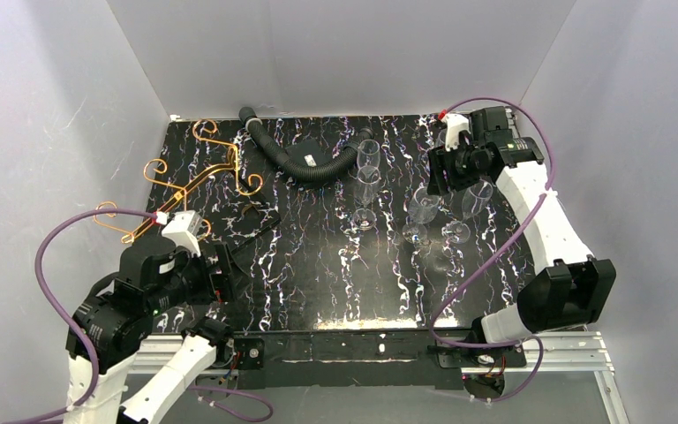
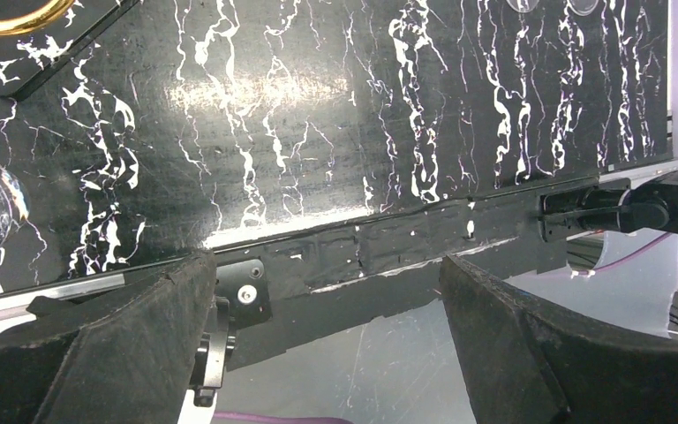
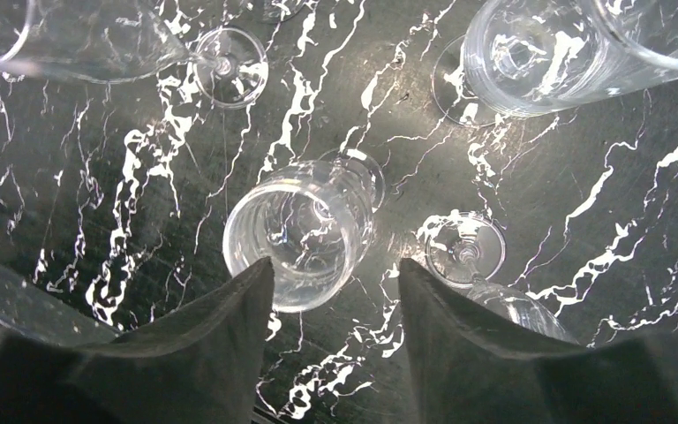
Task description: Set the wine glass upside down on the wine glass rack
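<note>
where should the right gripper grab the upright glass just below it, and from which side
Probably the bowl, just under the rim, coming straight down from above. The wine glass stands upright with its open mouth facing the right gripper, and the bowl hides its stem. Other glasses crowd its sides, so a sideways approach looks tight.

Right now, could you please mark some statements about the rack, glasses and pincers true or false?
1. The thin gold wire rack lies on the left half of the black white-veined table. True.
2. A clear wine glass hangs on it. False: the clear glasses stand on the table, right of centre.
3. The left pincer is open and empty. True.
4. The right pincer clamps a stem. False: its jaws stand apart above the rim of an upright glass.
</note>
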Motion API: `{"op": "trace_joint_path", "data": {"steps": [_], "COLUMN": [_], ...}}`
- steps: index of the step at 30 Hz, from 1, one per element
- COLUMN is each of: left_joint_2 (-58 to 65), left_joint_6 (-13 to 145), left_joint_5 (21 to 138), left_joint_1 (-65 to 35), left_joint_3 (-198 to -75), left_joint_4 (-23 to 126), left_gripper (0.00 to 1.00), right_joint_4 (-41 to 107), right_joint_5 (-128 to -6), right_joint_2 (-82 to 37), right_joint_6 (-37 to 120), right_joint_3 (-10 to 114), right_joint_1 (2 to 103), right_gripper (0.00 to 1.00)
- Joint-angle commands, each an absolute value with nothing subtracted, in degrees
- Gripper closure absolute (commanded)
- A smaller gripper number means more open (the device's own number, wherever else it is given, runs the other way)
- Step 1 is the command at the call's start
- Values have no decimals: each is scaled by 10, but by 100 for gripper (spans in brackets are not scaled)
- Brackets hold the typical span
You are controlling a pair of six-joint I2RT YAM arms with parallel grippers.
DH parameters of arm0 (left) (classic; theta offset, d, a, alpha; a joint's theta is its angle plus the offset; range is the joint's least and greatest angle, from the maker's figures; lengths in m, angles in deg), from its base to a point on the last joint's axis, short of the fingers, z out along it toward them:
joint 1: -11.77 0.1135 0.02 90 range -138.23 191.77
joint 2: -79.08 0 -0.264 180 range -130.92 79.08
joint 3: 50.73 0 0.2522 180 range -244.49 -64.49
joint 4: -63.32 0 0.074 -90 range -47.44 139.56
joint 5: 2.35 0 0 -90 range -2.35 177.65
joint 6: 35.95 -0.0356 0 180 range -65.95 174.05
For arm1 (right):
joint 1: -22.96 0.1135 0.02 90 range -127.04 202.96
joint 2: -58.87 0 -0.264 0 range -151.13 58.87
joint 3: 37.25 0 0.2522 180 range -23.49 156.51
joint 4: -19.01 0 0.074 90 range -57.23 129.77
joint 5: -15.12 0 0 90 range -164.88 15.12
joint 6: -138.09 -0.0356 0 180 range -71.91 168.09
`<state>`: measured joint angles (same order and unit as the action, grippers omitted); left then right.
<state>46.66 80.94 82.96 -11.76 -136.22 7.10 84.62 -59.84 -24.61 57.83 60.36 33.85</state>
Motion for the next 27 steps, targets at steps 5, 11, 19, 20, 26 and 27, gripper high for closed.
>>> {"op": "trace_joint_path", "data": {"steps": [5,11,19,20,26,27], "left_joint_2": [470,475,477,477,474,473], "left_joint_6": [822,835,849,850,867,870], "left_joint_5": [811,801,785,783,789,787], "left_joint_1": [-117,-117,-117,-117,-117,-117], "left_joint_3": [-1346,-1338,-1335,-1334,-1332,-1331], "left_joint_4": [63,76,84,86,81,83], "left_gripper": [2,2,2,2,2,2], "right_joint_4": [822,817,817,819,826,826], "right_joint_5": [-627,-647,-653,-651,-636,-634], "right_joint_2": [-263,-270,-285,-287,-285,-282], "right_joint_6": [579,582,584,585,589,589], "right_joint_3": [604,595,588,586,584,583], "right_joint_1": [355,360,361,362,364,365], "right_gripper": [57,65,65,66,80,82]}}
